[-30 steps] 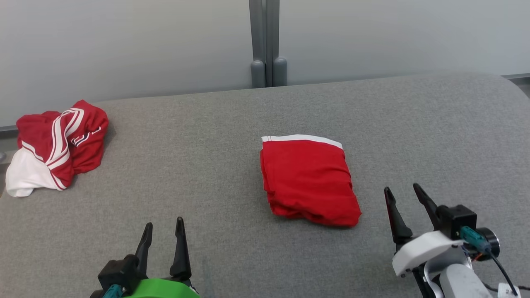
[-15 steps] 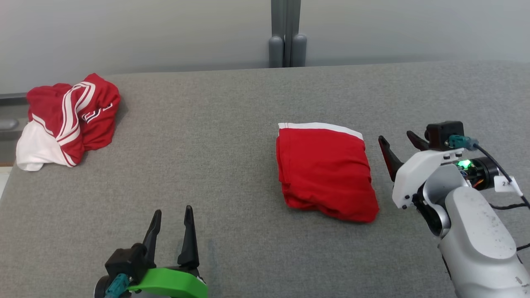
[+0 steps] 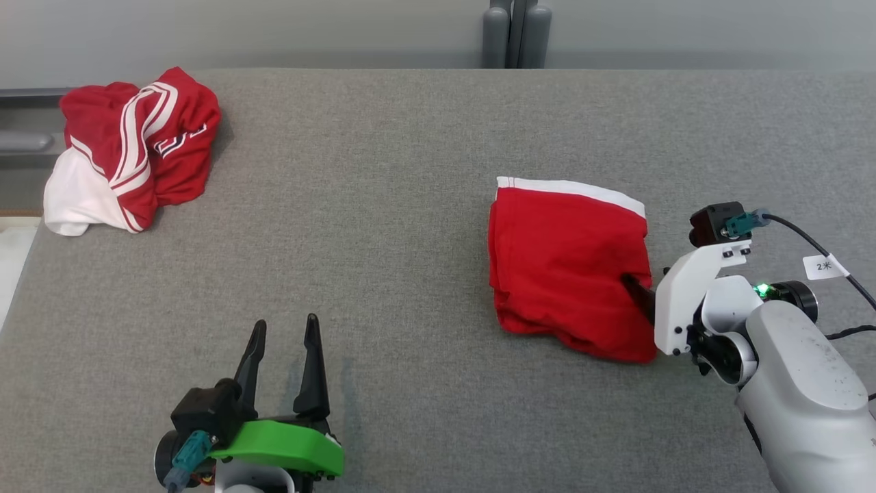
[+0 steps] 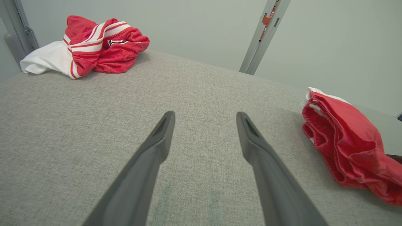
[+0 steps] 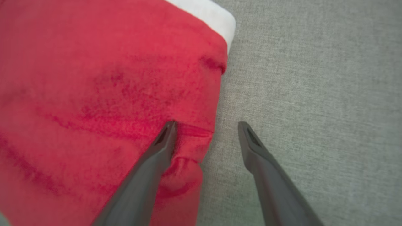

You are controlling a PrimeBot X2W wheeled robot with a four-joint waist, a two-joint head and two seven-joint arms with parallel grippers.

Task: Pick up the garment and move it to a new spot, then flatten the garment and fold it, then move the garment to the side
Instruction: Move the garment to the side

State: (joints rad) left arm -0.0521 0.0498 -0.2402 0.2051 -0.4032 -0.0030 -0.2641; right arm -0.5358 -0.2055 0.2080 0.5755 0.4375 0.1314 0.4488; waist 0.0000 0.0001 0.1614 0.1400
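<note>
While the crumpled jersey [image 3: 130, 147] sits bunched at the far left corner of the grey woven cushion [image 3: 383, 205], red with white stripes and untouched, the left gripper [image 3: 286, 322] hangs low at the near edge, fingers spread with nothing between them, same as a second ago. Across to the middle-right, the folded garment [image 3: 568, 267] lies as a tidy red block, with a white band along its far edge and soft, puffy layers at the near side. And here's the change: the right gripper [image 5: 207, 124] has swung in from the near right and now straddles that garment's right edge. Its jaws are wide, one finger seemingly dimpling the fleecy red cloth, the other over bare cushion. No grip yet. Folding looks done, so I'd call this the setup for the last move to the side.
</note>
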